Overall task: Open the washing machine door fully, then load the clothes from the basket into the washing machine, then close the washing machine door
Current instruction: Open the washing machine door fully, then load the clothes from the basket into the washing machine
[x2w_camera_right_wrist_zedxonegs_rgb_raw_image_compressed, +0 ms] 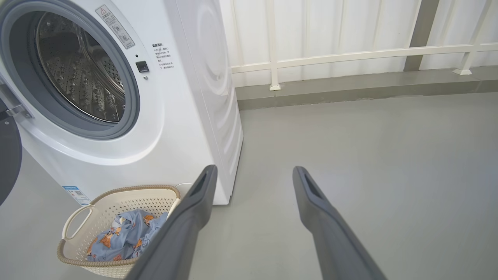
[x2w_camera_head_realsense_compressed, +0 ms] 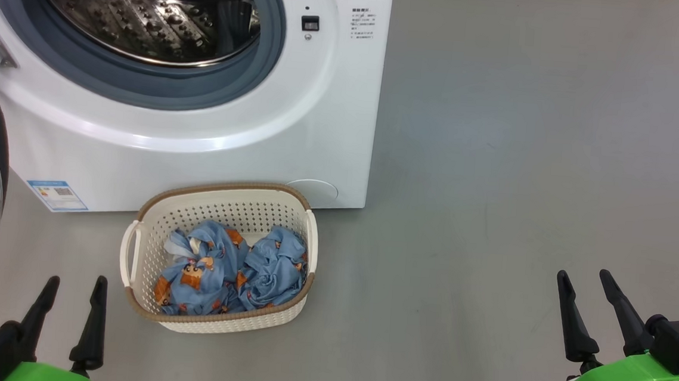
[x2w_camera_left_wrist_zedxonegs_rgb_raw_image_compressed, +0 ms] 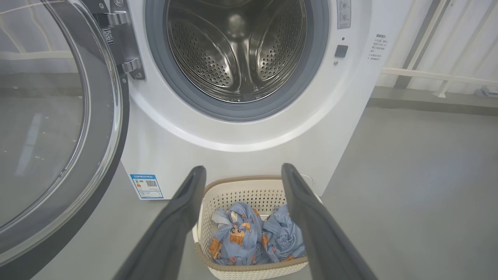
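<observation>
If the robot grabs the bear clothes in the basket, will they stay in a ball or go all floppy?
Probably floppy: the clothes lie crumpled in soft folds, so loose ends would likely dangle. They look like thin fabric, so probably light. They sit bunched as two bundles, so each may lift out of the basket as one lump.

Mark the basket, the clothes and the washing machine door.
basket [x2w_camera_head_realsense_compressed: 230, 213]: head view, perforated back wall
clothes [x2w_camera_head_realsense_compressed: 271, 266]: head view, right blue bundle
washing machine door [x2w_camera_left_wrist_zedxonegs_rgb_raw_image_compressed: 39, 128]: left wrist view, clear glass
</observation>
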Motion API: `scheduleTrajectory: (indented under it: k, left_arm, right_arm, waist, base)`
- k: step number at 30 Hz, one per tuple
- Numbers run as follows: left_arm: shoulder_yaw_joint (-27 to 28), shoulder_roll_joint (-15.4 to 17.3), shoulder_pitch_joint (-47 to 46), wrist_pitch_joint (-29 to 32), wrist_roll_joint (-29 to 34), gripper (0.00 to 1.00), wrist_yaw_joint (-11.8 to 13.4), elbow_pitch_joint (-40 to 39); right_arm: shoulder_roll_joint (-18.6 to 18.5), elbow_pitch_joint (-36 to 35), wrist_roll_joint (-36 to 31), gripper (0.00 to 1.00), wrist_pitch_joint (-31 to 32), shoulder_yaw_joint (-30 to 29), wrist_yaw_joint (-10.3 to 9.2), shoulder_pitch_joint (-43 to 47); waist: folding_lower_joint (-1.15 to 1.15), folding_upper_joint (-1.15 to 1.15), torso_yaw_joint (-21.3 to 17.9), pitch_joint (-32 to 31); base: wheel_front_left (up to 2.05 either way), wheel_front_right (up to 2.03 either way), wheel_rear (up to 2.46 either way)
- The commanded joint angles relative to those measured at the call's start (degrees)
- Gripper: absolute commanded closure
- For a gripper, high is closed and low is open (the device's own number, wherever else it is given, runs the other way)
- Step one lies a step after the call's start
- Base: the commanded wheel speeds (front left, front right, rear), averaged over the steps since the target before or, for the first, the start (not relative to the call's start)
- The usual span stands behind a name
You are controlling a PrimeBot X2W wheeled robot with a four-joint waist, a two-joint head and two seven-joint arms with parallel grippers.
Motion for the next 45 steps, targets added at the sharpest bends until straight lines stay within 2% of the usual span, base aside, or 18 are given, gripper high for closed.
scheduleTrajectory:
  k: [1, 24, 45]
  left_arm:
    - [1.8, 2.0, -1.0, -0.3, -0.5, 0.00, -0.1, -1.1]
    - [2.6, 2.0, -2.0, -0.3, -2.6, 0.00, -0.1, -0.9]
    - [2.6, 2.4, -3.4, -0.3, -2.8, 0.00, -0.1, -0.9]
  right_arm:
    - [-0.4, -1.5, 0.2, 0.00, -0.7, 0.8, 0.09, -0.1]
    - [0.1, -1.7, 0.1, 0.00, -0.7, 0.4, 0.09, -0.6]
    - [0.8, -2.0, -0.2, 0.00, -0.7, 0.1, 0.09, -1.6]
  waist:
    - [0.00, 0.00, -0.2, 0.0]
    - [0.00, 0.00, 0.0, 1.0]
    - [0.00, 0.00, 0.0, 2.6]
  base:
    - [0.00, 0.00, 0.00]
    - [0.01, -0.04, 0.03]
    - [0.71, -1.13, 0.42]
